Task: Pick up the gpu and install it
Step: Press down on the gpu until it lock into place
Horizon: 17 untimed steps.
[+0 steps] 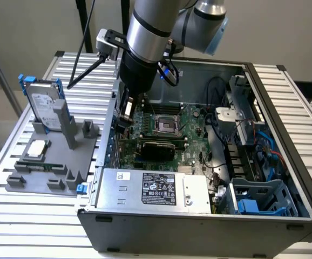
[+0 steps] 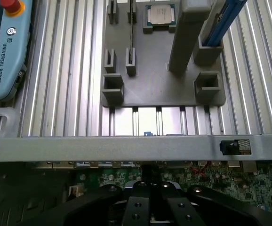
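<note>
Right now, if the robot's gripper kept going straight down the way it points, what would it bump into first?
Most likely the green motherboard inside the open computer case. The gripper points down near the case's wall on the exterior view's left, just above the board. Depth is hard to judge, so a slot or part there might come first.

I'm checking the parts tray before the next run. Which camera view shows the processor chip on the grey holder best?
The wrist view: the processor chip faces the camera in its pocket on the grey holder, printed lid visible. In the exterior view it is a pale square seen at an angle, beside the hard drive.
</note>
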Motion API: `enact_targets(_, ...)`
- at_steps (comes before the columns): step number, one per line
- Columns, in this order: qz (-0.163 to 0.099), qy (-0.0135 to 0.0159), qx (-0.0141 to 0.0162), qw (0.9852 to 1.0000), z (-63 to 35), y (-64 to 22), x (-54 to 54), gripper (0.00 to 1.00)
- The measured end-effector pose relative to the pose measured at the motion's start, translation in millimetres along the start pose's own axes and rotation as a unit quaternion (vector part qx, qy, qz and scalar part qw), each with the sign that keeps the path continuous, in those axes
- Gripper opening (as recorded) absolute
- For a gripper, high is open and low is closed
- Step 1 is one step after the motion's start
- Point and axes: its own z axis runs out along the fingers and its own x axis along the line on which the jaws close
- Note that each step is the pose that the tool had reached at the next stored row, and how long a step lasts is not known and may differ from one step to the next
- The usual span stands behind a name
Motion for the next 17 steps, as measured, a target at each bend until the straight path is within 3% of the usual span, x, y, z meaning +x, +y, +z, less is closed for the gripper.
enact_targets(10,0.001,0.0013,0.0002,1.0000,-1.2,0.0,-0.3,0.11)
enact_targets(15,0.001,0.0017,0.0003,1.0000,-5.5,-5.1,-0.3,0.11)
enact_targets(17,0.001,0.0014,0.0027,1.0000,-6.0,-6.5,-0.4,0.11)
